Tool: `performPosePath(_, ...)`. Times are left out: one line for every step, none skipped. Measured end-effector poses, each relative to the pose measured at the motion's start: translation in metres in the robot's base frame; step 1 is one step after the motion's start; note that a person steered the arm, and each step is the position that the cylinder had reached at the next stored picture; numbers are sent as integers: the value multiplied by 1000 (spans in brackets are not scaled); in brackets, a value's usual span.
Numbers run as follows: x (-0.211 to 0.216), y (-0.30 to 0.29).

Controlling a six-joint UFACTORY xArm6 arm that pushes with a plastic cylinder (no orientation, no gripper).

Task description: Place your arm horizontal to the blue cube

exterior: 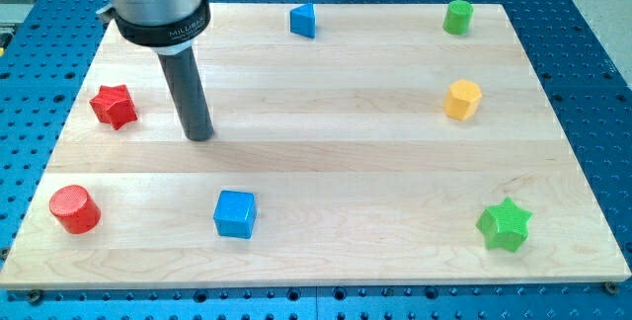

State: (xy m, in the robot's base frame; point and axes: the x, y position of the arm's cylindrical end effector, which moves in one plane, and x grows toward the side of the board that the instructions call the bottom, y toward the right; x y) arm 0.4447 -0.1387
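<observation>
The blue cube (pixel 235 213) sits near the view's bottom, left of centre, on the wooden board (pixel 326 152). My tip (pixel 200 136) rests on the board above and slightly left of the cube, well apart from it. The dark rod rises to the arm's grey housing at the view's top left. The red star (pixel 114 106) lies to the left of my tip.
A red cylinder (pixel 75 209) stands at the bottom left. A blue triangular block (pixel 303 21) is at the top centre. A green cylinder (pixel 457 17) is at the top right, a yellow hexagonal block (pixel 462 99) below it, a green star (pixel 505 225) at the bottom right.
</observation>
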Motion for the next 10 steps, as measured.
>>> performPosePath(0,0)
performPosePath(0,3)
performPosePath(0,0)
performPosePath(0,-2)
performPosePath(0,-7)
performPosePath(0,-9)
performPosePath(0,-8)
performPosePath(0,3)
performPosePath(40,41)
performPosePath(84,140)
